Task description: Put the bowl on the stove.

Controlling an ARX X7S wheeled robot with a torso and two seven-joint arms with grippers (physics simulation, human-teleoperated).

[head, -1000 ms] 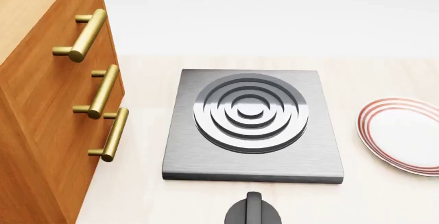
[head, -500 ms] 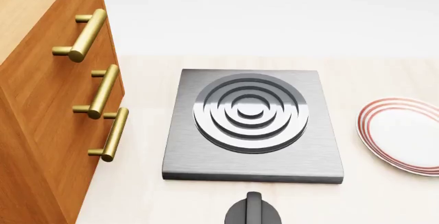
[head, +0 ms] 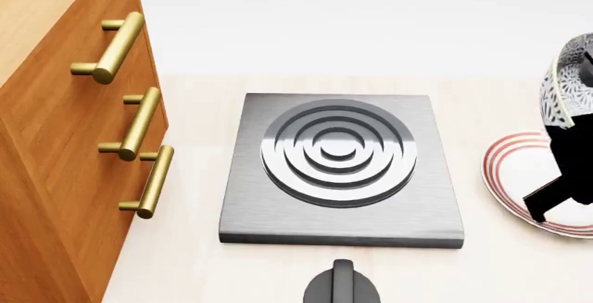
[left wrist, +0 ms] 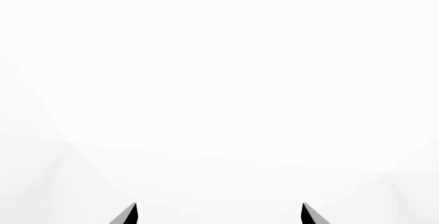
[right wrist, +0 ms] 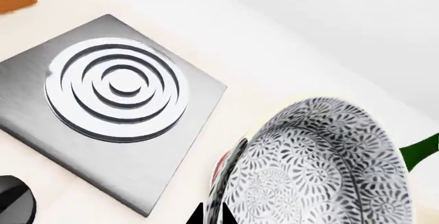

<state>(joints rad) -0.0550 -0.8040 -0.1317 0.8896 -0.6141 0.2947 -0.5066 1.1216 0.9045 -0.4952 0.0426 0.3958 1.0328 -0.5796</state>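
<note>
The bowl (head: 567, 84) hangs in the air at the right edge of the head view, tilted on its side above the plate (head: 523, 178) with red rim rings, and well to the right of the stove (head: 341, 171). The right pincer (head: 556, 171) shows as a black shape below the bowl's patterned wall; it appears to grip the bowl by its rim, though the exact contact is partly out of frame. In the right wrist view the bowl (right wrist: 319, 167) fills the near corner, its grey floral inside facing the camera, with the stove (right wrist: 113, 100) lying bare and apart from it on the pale counter (head: 194, 261). A small black knob (head: 342, 285) sits just in front of the stove. A wooden cabinet (head: 55, 157) with brass handles stands to the stove's left. The left pincer (left wrist: 219, 215) shows only two dark fingertips held apart against blank white, holding nothing.
</note>
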